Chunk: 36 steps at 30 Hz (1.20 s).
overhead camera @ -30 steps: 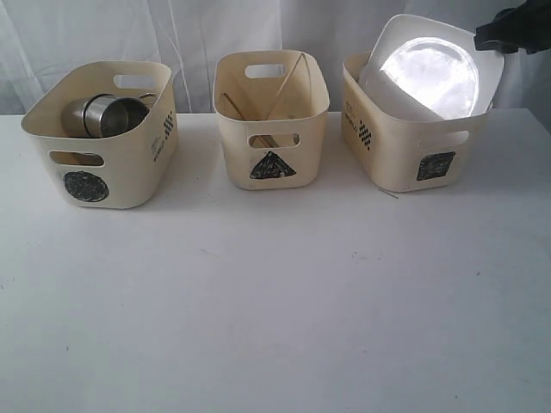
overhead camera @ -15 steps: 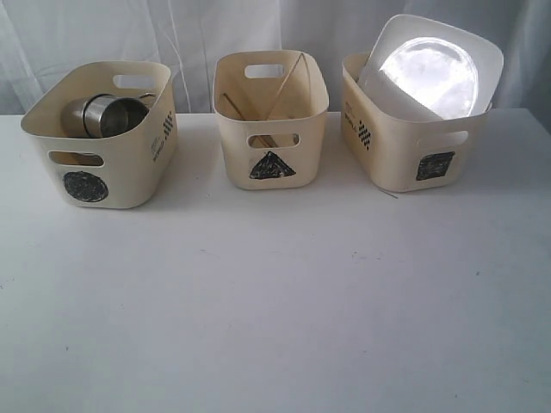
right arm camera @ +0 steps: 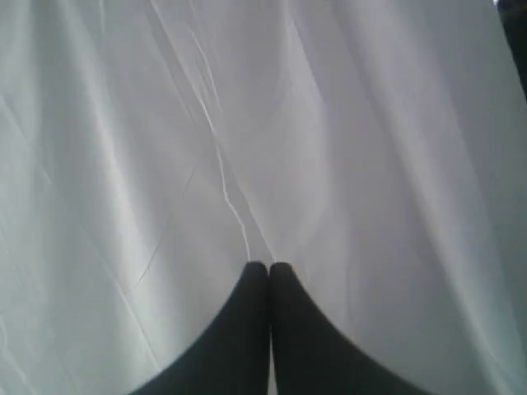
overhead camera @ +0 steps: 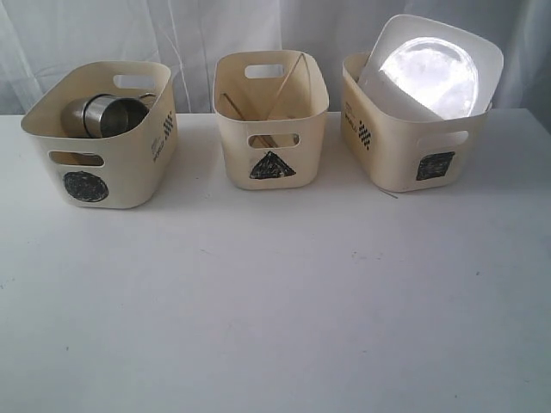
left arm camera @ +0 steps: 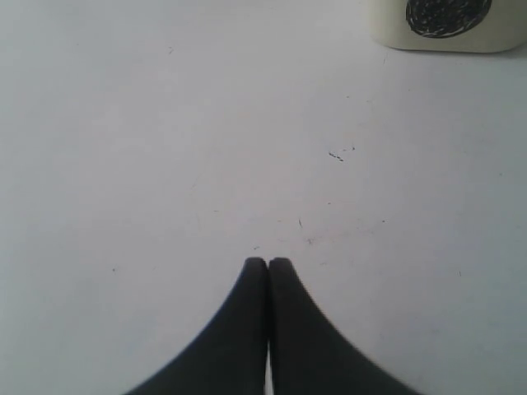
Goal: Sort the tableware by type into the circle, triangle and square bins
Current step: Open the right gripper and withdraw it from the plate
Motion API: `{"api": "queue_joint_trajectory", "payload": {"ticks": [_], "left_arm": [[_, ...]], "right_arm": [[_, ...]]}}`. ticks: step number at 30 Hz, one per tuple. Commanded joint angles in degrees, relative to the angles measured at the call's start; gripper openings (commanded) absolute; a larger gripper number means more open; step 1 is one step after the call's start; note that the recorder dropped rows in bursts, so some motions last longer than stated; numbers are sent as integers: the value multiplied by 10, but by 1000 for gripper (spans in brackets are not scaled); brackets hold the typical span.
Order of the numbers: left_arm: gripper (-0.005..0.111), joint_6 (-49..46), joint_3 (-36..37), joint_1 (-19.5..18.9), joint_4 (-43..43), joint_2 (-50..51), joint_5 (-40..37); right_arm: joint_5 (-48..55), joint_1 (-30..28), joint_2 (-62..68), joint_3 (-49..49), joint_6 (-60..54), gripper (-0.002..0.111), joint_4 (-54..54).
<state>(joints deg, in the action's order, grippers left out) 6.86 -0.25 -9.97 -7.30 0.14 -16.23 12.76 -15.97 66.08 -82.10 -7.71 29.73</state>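
Note:
Three cream bins stand in a row at the back of the table. The circle bin [overhead camera: 99,163] on the left holds steel mugs [overhead camera: 110,114]. Wooden chopsticks [overhead camera: 284,86] lean inside the triangle bin [overhead camera: 271,138] in the middle. A large white square plate [overhead camera: 435,64] stands tilted in the square bin [overhead camera: 413,159] on the right. Fork, knife, spoon and bowls do not show. Neither arm appears in the exterior view. My left gripper [left arm camera: 268,262] is shut and empty over bare table, short of the circle bin [left arm camera: 449,25]. My right gripper [right arm camera: 268,265] is shut and empty, facing the curtain.
A white curtain [overhead camera: 198,30] hangs behind the bins and fills the right wrist view. The white table [overhead camera: 275,301] stretches in front of the bins. A thin dark sliver [overhead camera: 389,194] lies by the square bin's base.
The right arm, seen at the top right edge above the plate a second ago, has left the exterior view. The bins and their contents have not moved.

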Motion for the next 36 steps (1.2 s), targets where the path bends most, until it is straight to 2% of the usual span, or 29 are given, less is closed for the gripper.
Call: {"api": "queue_joint_trajectory", "payload": {"ticks": [1,5,12,15,20,22,23,25,26,29,31,33,34,36], "left_arm": [[0,2,3,4,-1,-1,0],[0,2,3,4,-1,-1,0],[0,2,3,4,-1,-1,0],[0,2,3,4,-1,-1,0],[0,2,3,4,-1,-1,0],[0,2,3,4,-1,-1,0],[0,2,3,4,-1,-1,0],[0,2,3,4,-1,-1,0],[0,2,3,4,-1,-1,0],[0,2,3,4,-1,-1,0],[0,2,3,4,-1,-1,0],[0,2,3,4,-1,-1,0],[0,2,3,4,-1,-1,0],[0,2,3,4,-1,-1,1]], "right_arm": [[4,49,-102,164,-66,0,-13],[-2,103,-173,310,-155,0,-13],[-24,146,-314,496,-156,0,-10],[-13,172,-385,536,-152,0,-5],[143,183,-466,554,-102,0,1],[167,183,-491,554,-102,0,1],[158,183,-501,554,-102,0,0],[72,183,-527,554,-119,0,-31],[18,183,-536,554,-167,0,-50],[-72,183,-542,591,-195,0,-66],[-173,182,-555,669,-127,0,-198],[-247,182,-585,791,-99,0,-240],[-246,182,-608,821,-86,0,-240],[-57,178,-661,821,-87,0,-268]]}}
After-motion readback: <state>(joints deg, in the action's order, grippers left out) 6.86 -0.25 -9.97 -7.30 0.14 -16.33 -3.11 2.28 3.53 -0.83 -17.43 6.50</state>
